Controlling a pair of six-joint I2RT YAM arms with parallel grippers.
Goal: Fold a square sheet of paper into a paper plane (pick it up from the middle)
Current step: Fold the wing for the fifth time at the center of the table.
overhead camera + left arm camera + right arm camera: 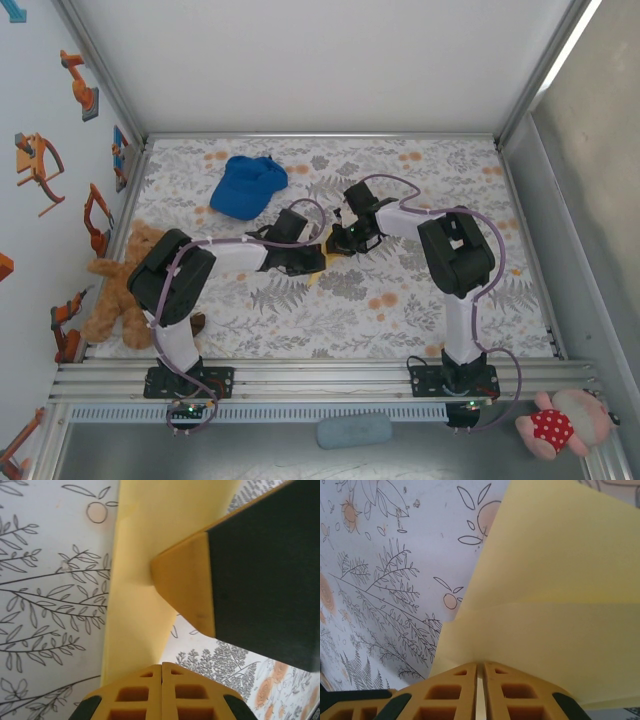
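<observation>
Both arms reached inward and their grippers met over the middle of the floral tablecloth [400,300].

The sheet of paper [560,580], plain yellow, lay on the cloth between the two grippers. It was partly folded: the right wrist view showed one flap lying over another layer, with a straight crease running across. In the left wrist view it appeared as a long, narrow strip with a folded edge along its left side.

Right gripper [480,664]: the fingers were drawn almost together, leaving only a thin slit. Pale yellow showed in that slit and the near edge of the paper met the fingertips, but the gripper was not pinching the paper.

Left gripper [161,667]: the fingers were nearly closed. The paper ran up to and under the fingertips. Whether any of it was caught between them could not be told.

One finger [185,587] of the right gripper showed in the left wrist view, with its orange tip set down on the paper.

A blue cap [248,185] lay well apart, towards the far left of the cloth. A teddy bear [118,290] sat at the left edge of the cloth beside the left arm.
</observation>
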